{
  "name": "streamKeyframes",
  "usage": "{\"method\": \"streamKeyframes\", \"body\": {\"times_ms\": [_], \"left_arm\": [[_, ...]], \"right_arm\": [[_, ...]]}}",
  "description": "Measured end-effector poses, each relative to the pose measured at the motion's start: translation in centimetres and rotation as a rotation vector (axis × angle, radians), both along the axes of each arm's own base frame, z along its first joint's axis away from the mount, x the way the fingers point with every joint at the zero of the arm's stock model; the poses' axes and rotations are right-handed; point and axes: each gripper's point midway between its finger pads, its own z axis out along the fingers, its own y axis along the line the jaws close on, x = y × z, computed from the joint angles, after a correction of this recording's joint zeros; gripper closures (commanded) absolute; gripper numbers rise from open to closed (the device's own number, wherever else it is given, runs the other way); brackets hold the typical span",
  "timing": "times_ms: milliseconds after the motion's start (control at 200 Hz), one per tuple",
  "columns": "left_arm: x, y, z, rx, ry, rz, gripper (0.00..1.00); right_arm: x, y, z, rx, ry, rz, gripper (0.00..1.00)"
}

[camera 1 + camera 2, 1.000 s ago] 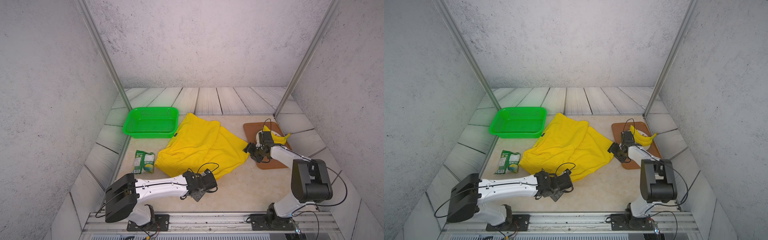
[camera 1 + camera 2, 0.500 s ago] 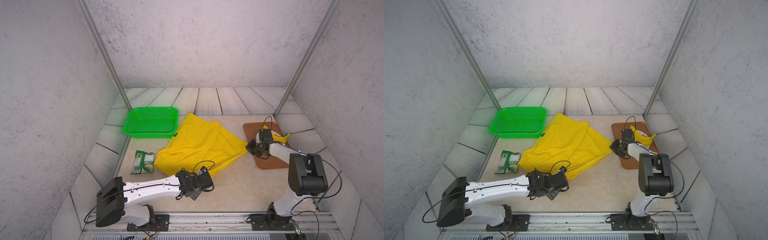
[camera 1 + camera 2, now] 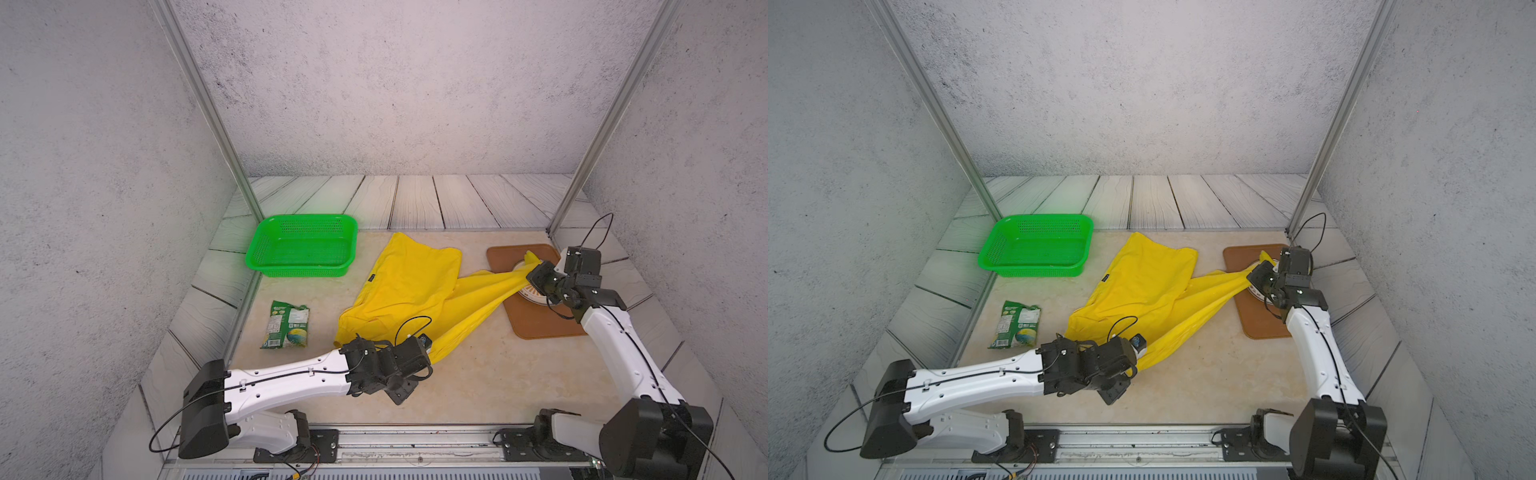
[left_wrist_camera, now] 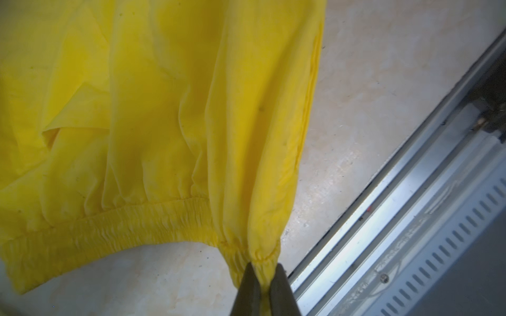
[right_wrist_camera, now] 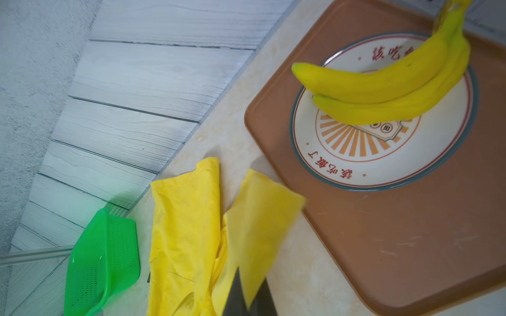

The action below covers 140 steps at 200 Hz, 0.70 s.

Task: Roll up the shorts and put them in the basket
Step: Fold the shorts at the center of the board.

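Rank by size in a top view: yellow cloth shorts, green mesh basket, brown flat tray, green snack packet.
Largest: yellow cloth shorts
green mesh basket and brown flat tray, too alike to rank
green snack packet

Bare tabletop point(image 3: 490, 374) lies open between the stretched shorts point(image 3: 407, 282) and the front rail point(image 3: 415, 446). A green basket point(image 3: 303, 245) and snack packet point(image 3: 286, 324) occupy the left; tray point(image 3: 540, 324), plate point(image 5: 383, 169) and bananas point(image 5: 397, 82) occupy the right.

A beige stone-patterned tabletop point(image 3: 478, 374) with a grey plank border carries four things. A green mesh basket point(image 3: 299, 272) sits at 10 o'clock, a green snack packet point(image 3: 286, 324) at 8 o'clock and a brown tray point(image 3: 536, 320) at 3 o'clock. Yellow shorts point(image 3: 407, 282) lie rumpled across the middle, one leg stretched toward the tray.
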Motion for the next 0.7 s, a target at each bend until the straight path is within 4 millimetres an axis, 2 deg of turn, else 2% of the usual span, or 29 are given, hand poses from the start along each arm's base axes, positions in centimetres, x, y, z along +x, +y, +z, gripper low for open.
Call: {"method": "streamKeyframes", "body": {"times_ms": [185,320,385,465,575,701], "left_arm": [[-1.9,-1.5,2.2,-0.146,0.081,-0.054,1.0],[-1.8,-0.8,3.9,-0.264,0.076,-0.004,1.0],[-0.8,-0.1,4.3,-0.316,0.078,0.064,1.0],[1.4,1.5,4.1,-0.368,0.093,0.196,1.0],[4.5,4.1,2.7,-0.401,0.119,0.392,1.0],[6.6,6.1,1.2,-0.391,0.143,0.535,1.0]], "right_arm": [[-0.2,-0.3,2.9,-0.028,-0.03,0.004,1.0],[1.4,0.8,4.5,0.016,-0.051,0.061,1.0],[2.8,1.8,4.9,0.049,-0.042,0.099,1.0],[4.7,3.4,5.0,0.074,-0.022,0.15,1.0],[7.3,6.6,5.0,0.088,0.005,0.232,1.0],[10.6,10.4,4.6,0.091,0.022,0.316,1.0]]}}
